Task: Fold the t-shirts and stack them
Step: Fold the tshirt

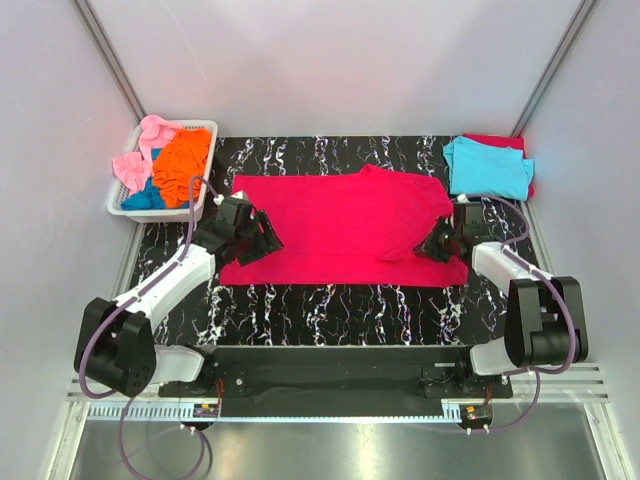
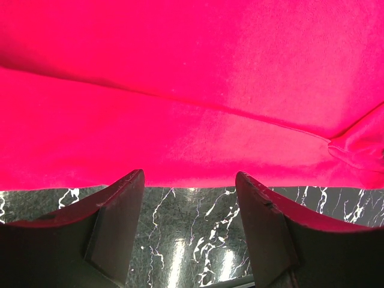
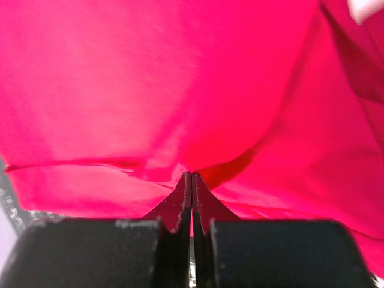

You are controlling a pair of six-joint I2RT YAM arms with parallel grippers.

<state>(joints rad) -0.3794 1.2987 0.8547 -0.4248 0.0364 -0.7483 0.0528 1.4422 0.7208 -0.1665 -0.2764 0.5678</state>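
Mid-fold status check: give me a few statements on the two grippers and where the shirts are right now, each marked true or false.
1. The right gripper is shut on the large crimson-red cloth t-shirt. True.
2. The left gripper is clamped on that same shirt. False: its jaws stand open over the black marbled table, right at the shirt's edge.
3. The folded cyan t-shirt lies in the white slotted plastic basket. False: it lies at the table's far right corner, outside the basket.
4. The crumpled orange t-shirt is in the basket. True.
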